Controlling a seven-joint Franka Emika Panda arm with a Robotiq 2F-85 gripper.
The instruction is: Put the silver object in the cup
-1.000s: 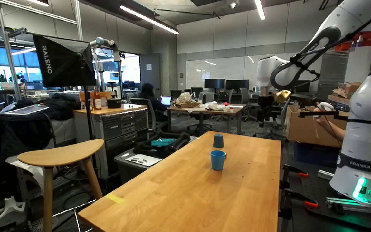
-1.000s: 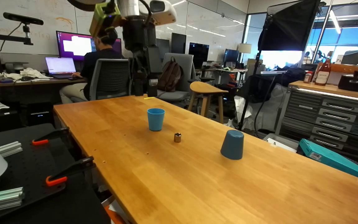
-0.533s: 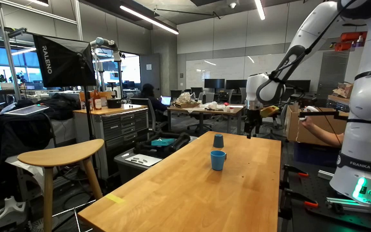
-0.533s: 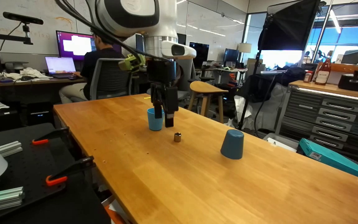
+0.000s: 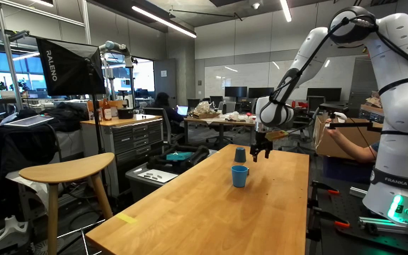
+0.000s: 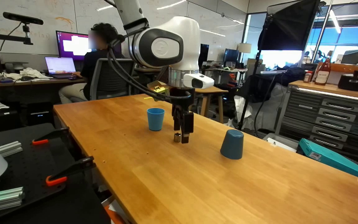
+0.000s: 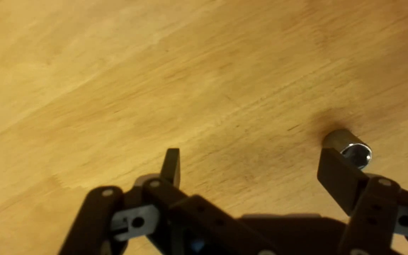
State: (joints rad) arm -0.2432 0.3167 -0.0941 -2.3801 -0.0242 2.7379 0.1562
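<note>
The silver object [image 6: 177, 137] is a small metal socket standing upright on the wooden table. In an exterior view it mostly hides behind the upright light-blue cup [image 5: 239, 176], with a sliver of it [image 5: 248, 171] showing. This cup also shows in an exterior view [image 6: 155, 119], mouth up. My gripper [image 6: 181, 136] points down, low over the table near the silver object. In the wrist view my gripper [image 7: 249, 149] is open with nothing between the fingers. The silver object [image 7: 340, 139] lies outside the gap, partly hidden by the right finger [image 7: 342, 177].
A darker blue cup [image 6: 232, 144] stands upside down on the wooden table [image 6: 166, 180]; it also shows in an exterior view [image 5: 240, 155]. Clamps with orange tips [image 6: 56, 181] hold the black platform's edge on the robot's side. A wooden stool [image 5: 67, 168] stands beside the table.
My gripper has come in over the table and down, moving left in one exterior picture and right in the opposite one, close to the silver object. The cups and silver object have not moved.
</note>
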